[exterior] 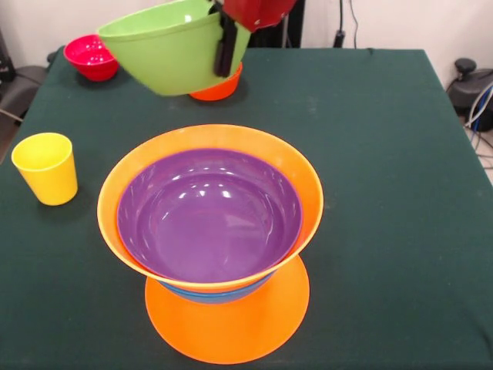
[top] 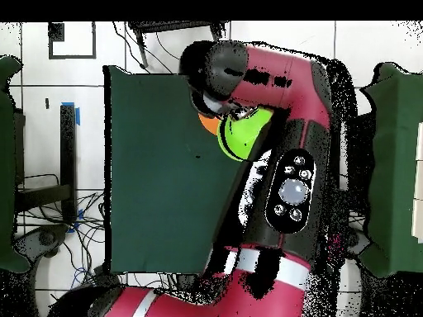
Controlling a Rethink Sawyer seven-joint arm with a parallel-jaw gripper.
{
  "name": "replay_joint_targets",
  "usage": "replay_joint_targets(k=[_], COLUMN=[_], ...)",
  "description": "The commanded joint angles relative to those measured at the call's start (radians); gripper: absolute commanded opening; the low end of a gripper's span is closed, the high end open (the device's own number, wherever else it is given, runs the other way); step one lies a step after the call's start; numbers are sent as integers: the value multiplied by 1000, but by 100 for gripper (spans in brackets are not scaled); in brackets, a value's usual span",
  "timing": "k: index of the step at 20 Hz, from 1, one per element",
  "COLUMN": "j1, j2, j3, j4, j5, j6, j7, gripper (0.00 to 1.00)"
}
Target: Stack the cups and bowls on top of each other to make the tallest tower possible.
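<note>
My gripper (exterior: 223,60) is shut on the rim of the green bowl (exterior: 171,48) and holds it tilted in the air above the table's far side. The bowl also shows in the overhead view (top: 241,139) under the arm. The tower (exterior: 209,208) stands near the front: a large orange bowl upside down at the bottom (exterior: 231,324), a blue bowl (exterior: 202,294), then a large orange bowl with the wide purple bowl (exterior: 208,216) nested in it. The yellow cup (exterior: 46,167) stands upright to the left. The purple cup and the teal bowl are out of view.
A small orange-red bowl (exterior: 219,90) sits on the table behind the green bowl. A pink-red bowl (exterior: 91,57) sits at the far left corner. The dark green table (exterior: 385,193) has cables and gear beyond its right edge.
</note>
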Motion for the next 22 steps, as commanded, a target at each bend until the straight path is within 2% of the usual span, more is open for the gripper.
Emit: replay_joint_targets(k=[1, 6, 11, 15, 22], j1=[-27, -42, -41, -40, -40], j2=[166, 252, 319, 353, 371], j3=[52, 44, 19, 1, -41], j4=[-316, -496, -617, -662, -712], j5=[-89, -80, -60, -38, -9], j6=[173, 267, 327, 342, 389], j7=[-96, -121, -106, -92, -95], gripper=[0, 0, 0, 0, 0])
